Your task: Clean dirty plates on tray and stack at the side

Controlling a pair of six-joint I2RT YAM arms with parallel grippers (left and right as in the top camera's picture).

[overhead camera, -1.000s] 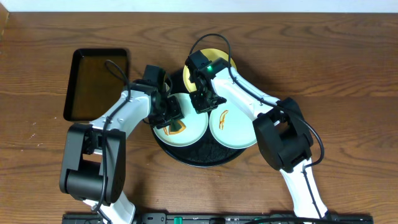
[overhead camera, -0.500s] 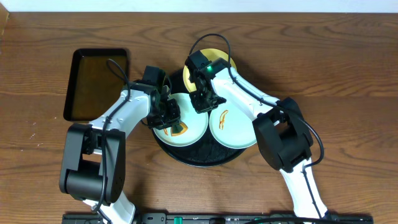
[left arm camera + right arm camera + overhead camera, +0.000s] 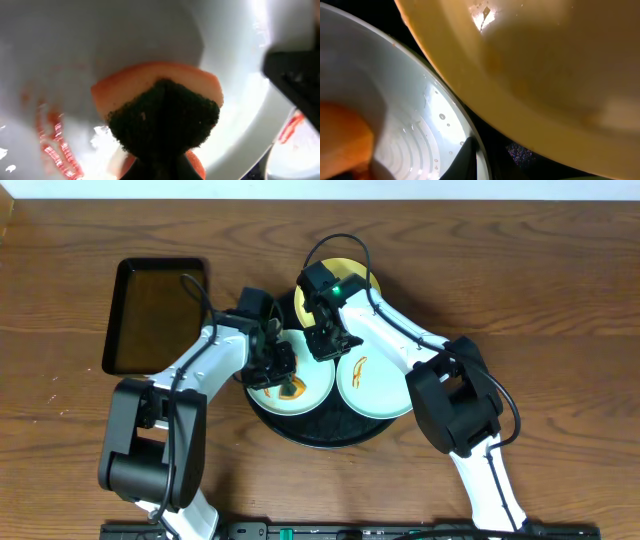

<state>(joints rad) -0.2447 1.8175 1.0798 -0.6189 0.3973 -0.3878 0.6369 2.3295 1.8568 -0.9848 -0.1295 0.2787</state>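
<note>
Brown wood desk (image 3: 520,270) carries a rectangular black tray (image 3: 150,320) at the left and, in the middle, the round black tray (image 3: 322,436) with three plates on it: a yellow plate (image 3: 362,276) at the back, a near-left mint plate (image 3: 312,392) and a near-right mint plate (image 3: 385,392), both smeared orange. The left gripper (image 3: 280,366) hangs over the near-left mint plate, jaws clenched on an orange-and-green sponge (image 3: 162,112) set against its wet surface. The right gripper (image 3: 328,345) sits at that plate's rim beside the yellow plate; whether its jaws pinch anything I cannot tell.
</note>
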